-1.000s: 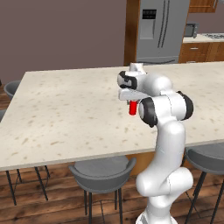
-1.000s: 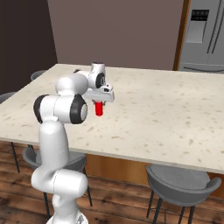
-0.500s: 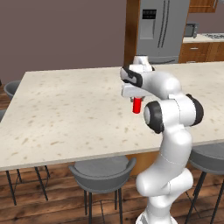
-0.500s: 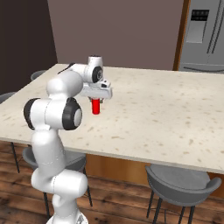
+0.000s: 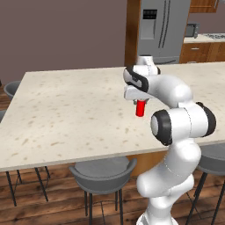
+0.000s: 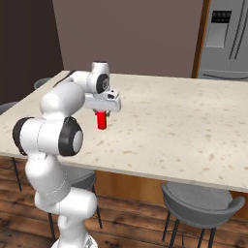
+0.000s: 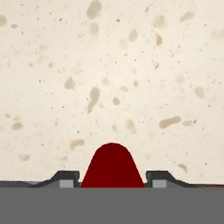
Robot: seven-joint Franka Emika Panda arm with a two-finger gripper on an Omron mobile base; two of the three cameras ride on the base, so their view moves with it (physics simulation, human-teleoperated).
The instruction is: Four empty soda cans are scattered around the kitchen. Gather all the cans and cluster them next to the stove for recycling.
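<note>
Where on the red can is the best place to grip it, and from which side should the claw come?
Grip the red can by its upper side walls, coming straight down from above. It stands upright, a narrow cylinder, with the counter bare around it. The claw already holds it that way, a finger on each side.

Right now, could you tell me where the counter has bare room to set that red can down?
The counter is bare on all sides of the red can, which the tool holds above it: wide stretches toward the far edge and both ends. The near edge is tighter, with the arm over it and stools below.
</note>
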